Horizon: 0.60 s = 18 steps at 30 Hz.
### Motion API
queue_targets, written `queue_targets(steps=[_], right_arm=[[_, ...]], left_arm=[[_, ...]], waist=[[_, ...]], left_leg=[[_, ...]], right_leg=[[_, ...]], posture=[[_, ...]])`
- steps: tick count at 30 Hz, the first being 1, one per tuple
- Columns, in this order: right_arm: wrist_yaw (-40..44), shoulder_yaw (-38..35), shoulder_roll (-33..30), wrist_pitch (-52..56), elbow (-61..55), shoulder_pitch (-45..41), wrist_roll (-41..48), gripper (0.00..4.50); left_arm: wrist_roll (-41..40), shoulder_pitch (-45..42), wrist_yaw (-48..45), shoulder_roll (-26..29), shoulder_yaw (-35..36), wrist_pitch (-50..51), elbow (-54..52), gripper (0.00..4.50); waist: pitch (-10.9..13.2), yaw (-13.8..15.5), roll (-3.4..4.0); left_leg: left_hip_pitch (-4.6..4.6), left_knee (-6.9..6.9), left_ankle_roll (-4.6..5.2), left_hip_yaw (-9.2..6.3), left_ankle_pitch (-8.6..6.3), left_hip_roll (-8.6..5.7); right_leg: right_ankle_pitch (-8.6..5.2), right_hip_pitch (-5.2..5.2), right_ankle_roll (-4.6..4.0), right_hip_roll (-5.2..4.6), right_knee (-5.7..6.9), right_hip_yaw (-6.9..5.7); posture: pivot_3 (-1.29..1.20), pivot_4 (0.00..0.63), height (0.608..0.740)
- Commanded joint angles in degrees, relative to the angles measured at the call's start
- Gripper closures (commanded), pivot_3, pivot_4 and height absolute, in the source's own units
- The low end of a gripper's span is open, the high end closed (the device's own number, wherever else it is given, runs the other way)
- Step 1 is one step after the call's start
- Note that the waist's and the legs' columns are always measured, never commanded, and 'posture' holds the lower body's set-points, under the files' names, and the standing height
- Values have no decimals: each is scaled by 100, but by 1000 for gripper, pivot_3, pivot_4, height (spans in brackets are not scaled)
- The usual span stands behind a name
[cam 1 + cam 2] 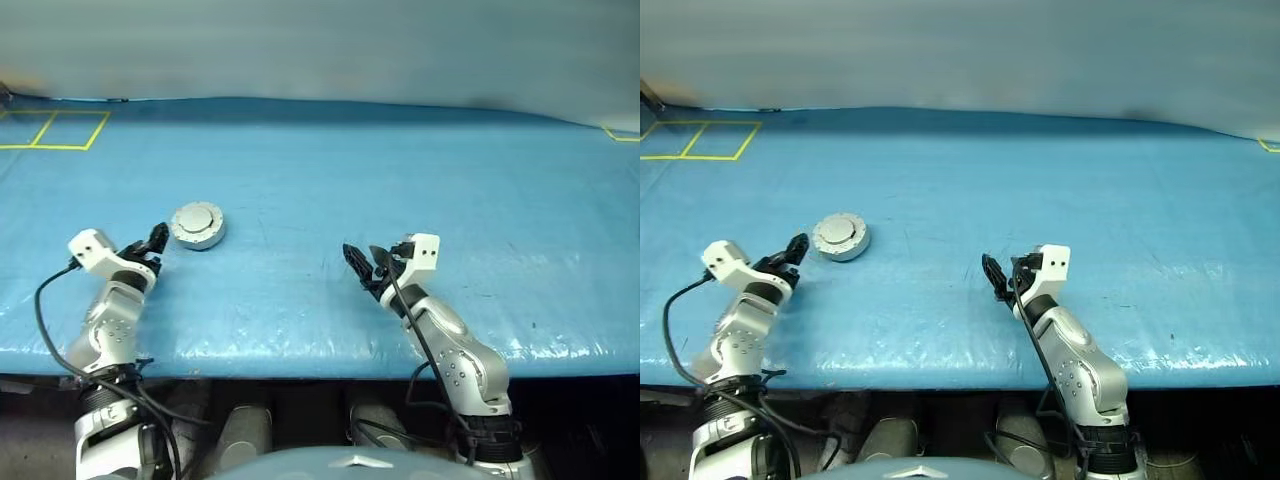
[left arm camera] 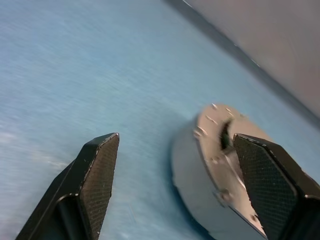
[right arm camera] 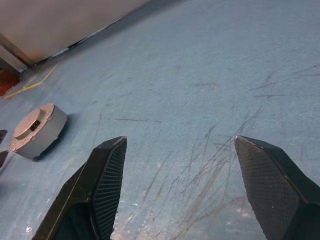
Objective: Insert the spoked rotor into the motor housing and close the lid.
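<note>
The motor housing lies on the blue table as a closed round silver puck. The lid sits flat on top of it with its plain silver back up. The spoked rotor is hidden. My left gripper is open just left of the housing, near it but apart from it. In the left wrist view the housing stands ahead beside one finger. My right gripper is open and empty over bare table, well to the right of the housing.
The blue table cover stretches wide around both arms. Yellow tape squares mark its far left corner. The table's front edge runs just under my wrists. A grey wall rises behind the table.
</note>
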Motion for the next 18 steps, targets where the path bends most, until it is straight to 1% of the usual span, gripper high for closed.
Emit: queue_targets(steps=[1, 5, 8, 10, 13, 15, 18], right_arm=[[86, 13, 25, -21, 2, -98, -78, 896], [205, 27, 38, -49, -51, -121, -97, 896], [327, 186, -97, -179, -194, -117, -348, 896], [357, 328, -201, -289, -288, -120, -608, 896], [306, 504, -336, -437, -443, -167, -1007, 896], [290, 626, -433, -540, -537, -192, -1277, 896], [406, 1027, -770, -632, -771, -140, -1808, 896]], left_arm=[[-58, 54, -112, 195, 203, -125, -115, 596], [-329, 116, -527, 145, 59, -5, -763, 596], [-494, 242, -1024, 89, -501, 200, -1592, 596], [-445, 335, -1343, 100, -1064, 310, -2176, 596], [-402, 302, -1588, -3, -1903, 447, -2956, 596], [-203, 253, -1699, -6, -2366, 436, -3158, 596], [442, 263, -2087, 125, -3393, 282, -3181, 596]], waist=[[-2, 13, -3], [-3, 26, -6], [-4, 30, -9], [-4, 25, -8], [-4, 20, -8], [-5, 3, -8], [-5, -1, -7]], left_leg=[[0, 0, -1, -1, 1, 0], [0, 0, -2, -1, 1, 0], [-1, 0, -3, -2, 2, 0], [-1, 0, -4, -1, 2, -2], [2, -1, -4, 2, 2, -2], [4, -1, -4, 4, 2, -1], [12, -8, -6, 6, 3, 1]], right_leg=[[0, 0, 0, 0, 0, -1], [0, 1, -1, -1, 0, -2], [1, 1, -1, -1, -1, -2], [1, 2, 0, -4, -1, -1], [1, 3, 0, -3, 0, 3], [2, 3, 0, -2, 0, 4], [2, 5, -1, 2, 1, 7]], posture=[[0, 150, 740], [0, 150, 740], [0, 150, 740], [0, 150, 740], [0, 150, 740], [0, 150, 740], [0, 150, 740]])
